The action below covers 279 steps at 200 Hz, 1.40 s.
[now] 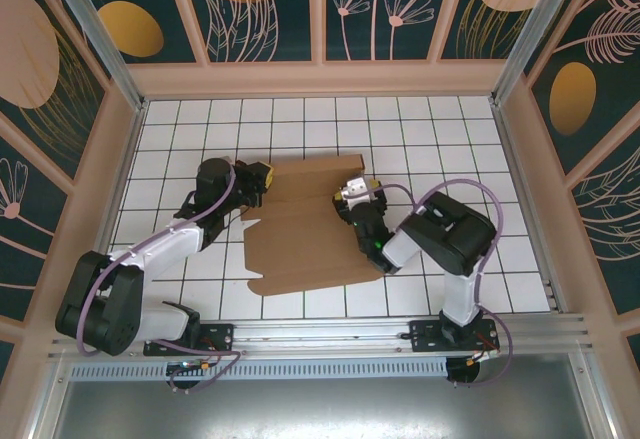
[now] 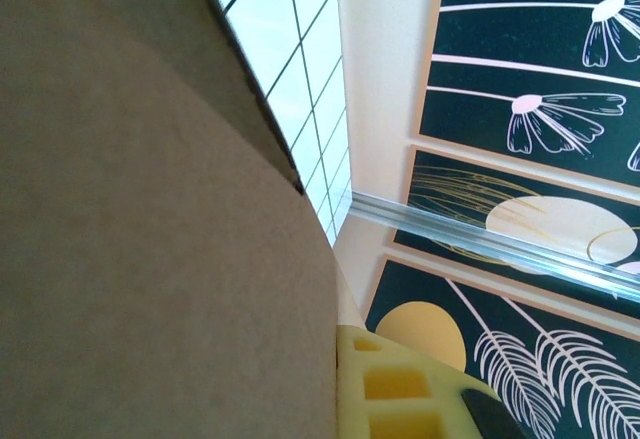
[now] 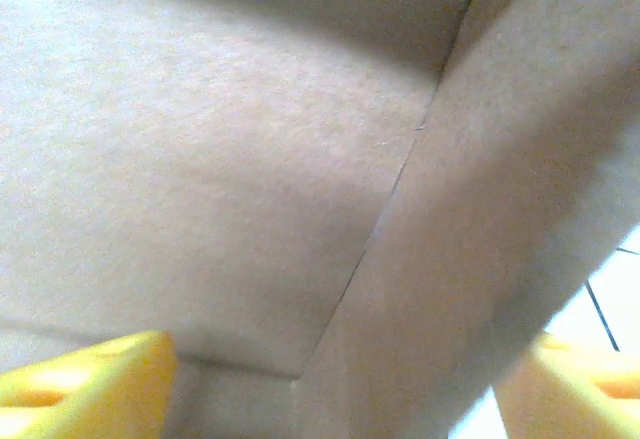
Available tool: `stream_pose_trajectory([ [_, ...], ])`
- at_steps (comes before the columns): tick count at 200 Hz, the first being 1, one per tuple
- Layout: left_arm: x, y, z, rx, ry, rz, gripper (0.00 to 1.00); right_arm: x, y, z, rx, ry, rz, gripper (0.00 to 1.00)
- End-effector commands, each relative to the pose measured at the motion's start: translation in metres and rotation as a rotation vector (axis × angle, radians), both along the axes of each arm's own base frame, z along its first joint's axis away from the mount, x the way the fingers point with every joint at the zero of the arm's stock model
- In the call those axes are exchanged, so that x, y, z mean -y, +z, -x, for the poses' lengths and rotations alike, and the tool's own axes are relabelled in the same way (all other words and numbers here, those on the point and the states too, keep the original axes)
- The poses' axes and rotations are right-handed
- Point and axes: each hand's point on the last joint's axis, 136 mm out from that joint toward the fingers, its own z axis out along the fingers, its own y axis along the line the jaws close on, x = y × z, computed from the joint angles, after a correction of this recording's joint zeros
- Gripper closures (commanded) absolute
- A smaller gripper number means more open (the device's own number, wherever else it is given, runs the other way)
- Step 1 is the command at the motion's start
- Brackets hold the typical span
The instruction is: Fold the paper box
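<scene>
From high above the near edge, the overhead camera looks steeply down on the whole table (image 1: 300, 119) and its surrounding walls. The left wrist camera sits hard against the paper box (image 2: 150, 239), facing past its edge toward the wall panels (image 2: 530, 89). The right wrist camera is pressed close to the same cardboard, with a sliver of table showing.

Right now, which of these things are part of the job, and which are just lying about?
Part of the job: paper box, left gripper, right gripper.
Just there: tiled table, flower-painted walls, metal rail.
</scene>
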Motion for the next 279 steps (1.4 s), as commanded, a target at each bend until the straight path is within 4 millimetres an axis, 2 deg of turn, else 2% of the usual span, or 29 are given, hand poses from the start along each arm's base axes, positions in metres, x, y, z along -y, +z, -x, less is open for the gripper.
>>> stream_pose_trajectory([
  [1,0.0,-0.023,-0.001,-0.049,0.005,-0.04,1.0,-0.014,0.052,0.013,0.117,0.147,-0.107,0.12],
  [31,-0.001,-0.026,-0.003,-0.041,0.002,-0.063,1.0,-0.003,0.086,0.036,0.147,0.229,-0.225,0.09],
  [56,-0.002,-0.019,-0.004,0.01,-0.004,-0.088,1.0,0.027,0.119,0.047,0.17,0.209,-0.375,0.11],
  [81,-0.002,-0.011,-0.004,0.067,-0.013,-0.095,1.0,0.058,0.152,0.05,0.107,0.203,-0.641,0.2],
  [105,-0.002,-0.006,-0.002,0.112,-0.007,-0.084,1.0,0.046,0.176,0.056,0.001,0.264,-0.743,0.28],
  [119,0.0,-0.002,-0.001,0.138,-0.006,-0.073,1.0,0.039,0.187,0.063,0.001,0.3,-0.803,0.29],
  [139,0.005,0.006,0.0,0.175,-0.014,-0.051,1.0,0.027,0.2,0.069,-0.054,0.345,-0.96,0.35],
  [151,0.007,0.01,0.0,0.193,-0.01,-0.048,1.0,0.019,0.199,0.065,-0.116,0.333,-1.039,0.4],
  [160,0.007,0.012,0.0,0.2,-0.004,-0.046,1.0,0.017,0.193,0.058,-0.137,0.262,-1.013,0.39],
  [173,0.006,0.012,-0.001,0.193,0.005,-0.045,1.0,0.021,0.181,0.048,-0.126,0.163,-0.876,0.31],
  [190,0.006,0.011,-0.003,0.177,0.008,-0.058,1.0,0.029,0.169,0.046,-0.057,0.162,-0.654,0.27],
  [204,0.005,0.007,-0.003,0.148,0.008,-0.079,1.0,0.04,0.156,0.045,-0.024,0.149,-0.56,0.29],
  [216,0.003,0.004,-0.002,0.138,0.016,-0.089,1.0,0.04,0.144,0.047,-0.018,0.154,-0.469,0.32],
  [230,0.001,0.001,0.0,0.134,0.026,-0.092,1.0,0.055,0.133,0.044,-0.009,0.084,-0.493,0.32],
  [250,0.001,-0.001,0.0,0.132,0.027,-0.091,1.0,0.057,0.118,0.038,-0.067,0.126,-0.575,0.33],
  [266,0.002,-0.002,0.0,0.132,0.022,-0.09,1.0,0.053,0.1,0.026,-0.098,0.115,-0.435,0.27],
  [279,0.004,-0.001,0.0,0.132,0.013,-0.087,1.0,0.048,0.095,0.021,-0.073,0.148,-0.353,0.25],
])
